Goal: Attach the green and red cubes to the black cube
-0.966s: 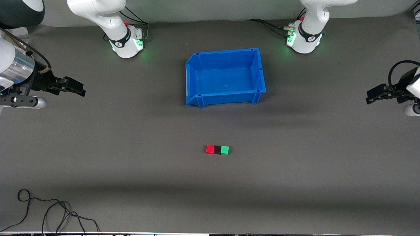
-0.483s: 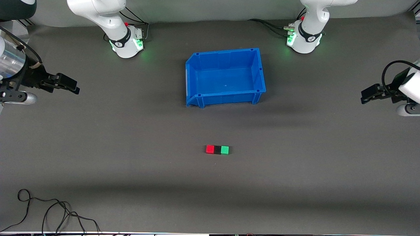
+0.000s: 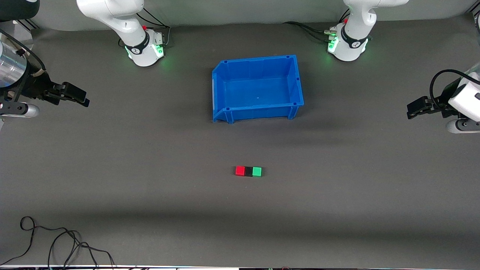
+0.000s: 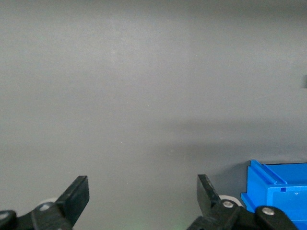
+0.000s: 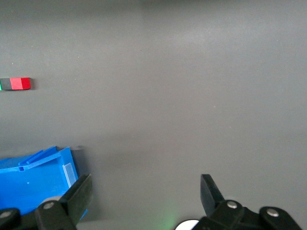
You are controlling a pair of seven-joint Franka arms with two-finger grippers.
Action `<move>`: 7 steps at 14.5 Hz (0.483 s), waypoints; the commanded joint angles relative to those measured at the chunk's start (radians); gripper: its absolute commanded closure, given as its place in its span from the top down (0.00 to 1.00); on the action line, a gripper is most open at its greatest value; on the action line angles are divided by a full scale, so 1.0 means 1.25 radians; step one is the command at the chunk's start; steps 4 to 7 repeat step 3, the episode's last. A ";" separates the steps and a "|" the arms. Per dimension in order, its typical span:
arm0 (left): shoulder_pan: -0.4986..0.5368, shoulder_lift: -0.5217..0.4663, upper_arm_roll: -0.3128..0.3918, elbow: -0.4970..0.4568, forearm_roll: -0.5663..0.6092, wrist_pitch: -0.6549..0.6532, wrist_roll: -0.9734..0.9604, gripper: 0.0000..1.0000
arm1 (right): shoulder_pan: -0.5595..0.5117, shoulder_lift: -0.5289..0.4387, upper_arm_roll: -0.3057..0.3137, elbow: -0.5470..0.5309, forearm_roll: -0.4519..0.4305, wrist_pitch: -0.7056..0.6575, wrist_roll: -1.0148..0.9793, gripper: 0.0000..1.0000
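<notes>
The red cube (image 3: 240,171), black cube (image 3: 248,171) and green cube (image 3: 257,171) sit pressed together in one row on the grey mat, black in the middle, nearer the front camera than the blue bin. The right wrist view shows the red cube (image 5: 21,84) and black cube (image 5: 5,84) at its edge. My right gripper (image 3: 83,98) is open and empty over the mat at the right arm's end of the table; it also shows in its wrist view (image 5: 144,191). My left gripper (image 3: 411,109) is open and empty at the left arm's end; it also shows in its wrist view (image 4: 143,191).
The blue bin (image 3: 258,111) stands empty between the arm bases and the cubes; it also shows in the left wrist view (image 4: 278,191) and the right wrist view (image 5: 29,182). A black cable (image 3: 56,243) lies at the front corner toward the right arm's end.
My right gripper has drawn back toward its end of the table and the bases. My left gripper has shifted slightly toward the table's middle. The cubes have not moved.
</notes>
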 commanded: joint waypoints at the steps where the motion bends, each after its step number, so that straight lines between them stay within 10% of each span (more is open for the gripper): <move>1: -0.012 -0.015 0.001 -0.014 0.001 0.007 -0.027 1.00 | -0.013 -0.021 0.015 -0.019 -0.009 0.015 -0.014 1.00; 7: -0.012 -0.013 0.001 -0.017 0.001 0.007 -0.026 1.00 | -0.014 -0.021 0.015 -0.019 -0.009 0.015 -0.014 1.00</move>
